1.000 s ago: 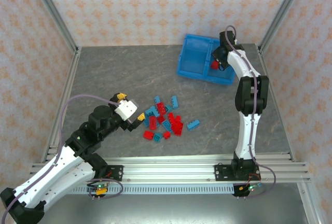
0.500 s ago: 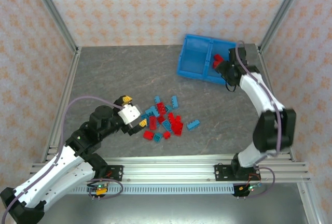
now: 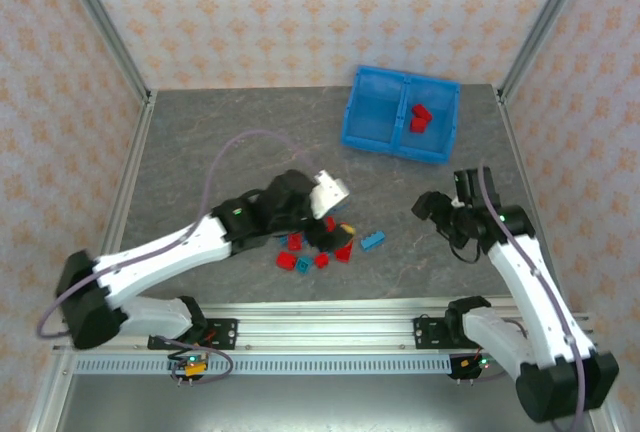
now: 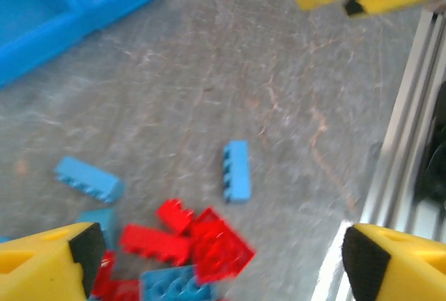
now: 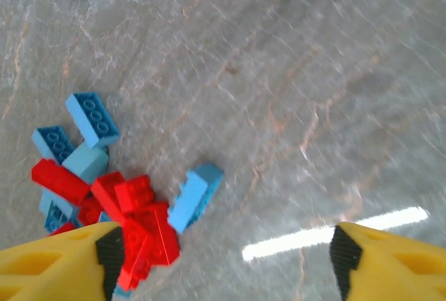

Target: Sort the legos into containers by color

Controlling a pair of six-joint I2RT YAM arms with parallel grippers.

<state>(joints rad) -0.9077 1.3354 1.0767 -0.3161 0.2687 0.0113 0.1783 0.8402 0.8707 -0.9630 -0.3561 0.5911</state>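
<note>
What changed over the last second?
The right gripper let go of a red studded brick in the right compartment of the translucent blue bin and swung back toward the near edge, open. The left gripper moved right, over the pile of red and light blue bricks. The bin and the lone light blue brick stayed.

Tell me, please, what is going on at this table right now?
Two robot arms are sorting a pile of red and light blue lego bricks by color into a blue two-compartment bin. A couple of red bricks lie in its right compartment; the rest sit on the table, one light blue brick just right of the pile. The left gripper hovers open over the pile, holding nothing. The right gripper, also open and empty, hangs above the table right of the pile.
</note>
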